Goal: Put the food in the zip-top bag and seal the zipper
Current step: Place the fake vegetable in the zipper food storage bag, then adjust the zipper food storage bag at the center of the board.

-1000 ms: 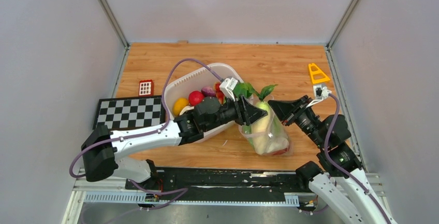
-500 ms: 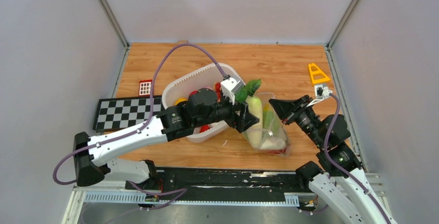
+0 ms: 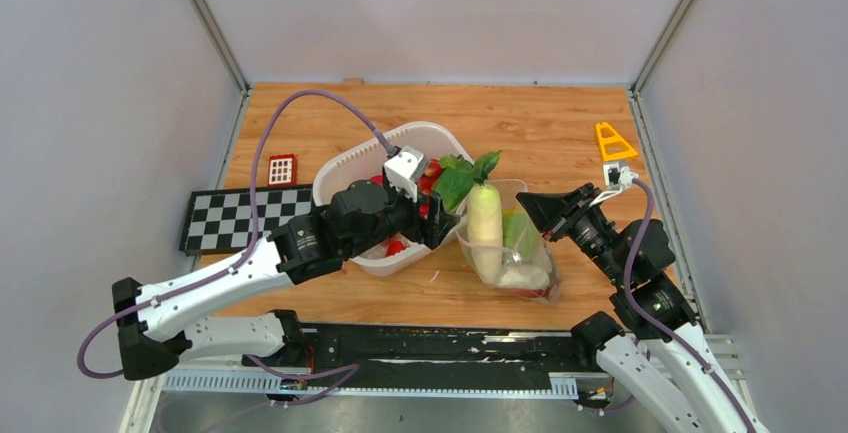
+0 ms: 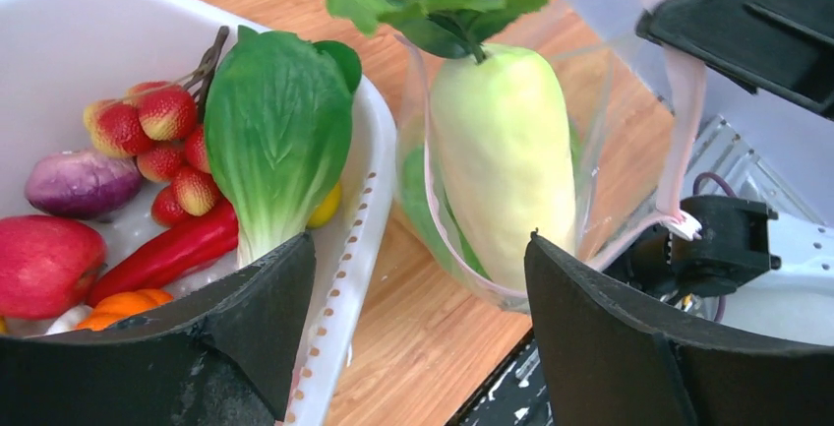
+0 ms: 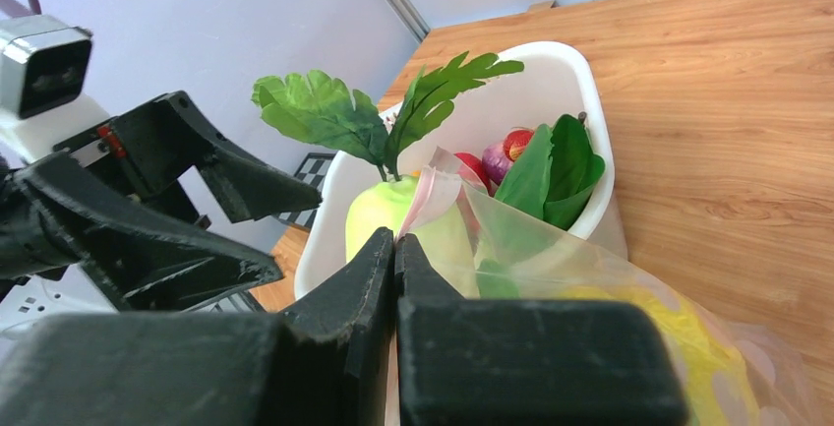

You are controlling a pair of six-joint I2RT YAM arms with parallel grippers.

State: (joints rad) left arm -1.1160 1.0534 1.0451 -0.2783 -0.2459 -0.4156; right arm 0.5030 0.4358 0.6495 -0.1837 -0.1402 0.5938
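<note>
The clear zip-top bag point(image 3: 520, 258) stands open to the right of the white tub point(image 3: 345, 168). A long white radish point(image 3: 484, 228) with green leaves leans in its mouth, beside green and yellow food lower in the bag. My left gripper point(image 3: 438, 219) is open and empty between the tub's rim and the bag; in the left wrist view its fingertips frame the radish point(image 4: 502, 151). My right gripper point(image 5: 395, 239) is shut on the bag's rim at the pink zipper point(image 4: 681, 101). More food stays in the tub: a green leafy piece point(image 4: 275, 131), a red pepper point(image 4: 177, 249), a purple piece point(image 4: 79, 180).
A checkerboard mat point(image 3: 250, 215) lies left of the tub, with a small red keypad toy point(image 3: 282, 168) behind it. A yellow triangle point(image 3: 614, 140) stands at the back right. Grey walls close in the wooden table on three sides.
My left gripper opened, let go of the radish and drew back left toward the tub. The radish now rests in the bag. The right gripper has kept its hold on the rim.
</note>
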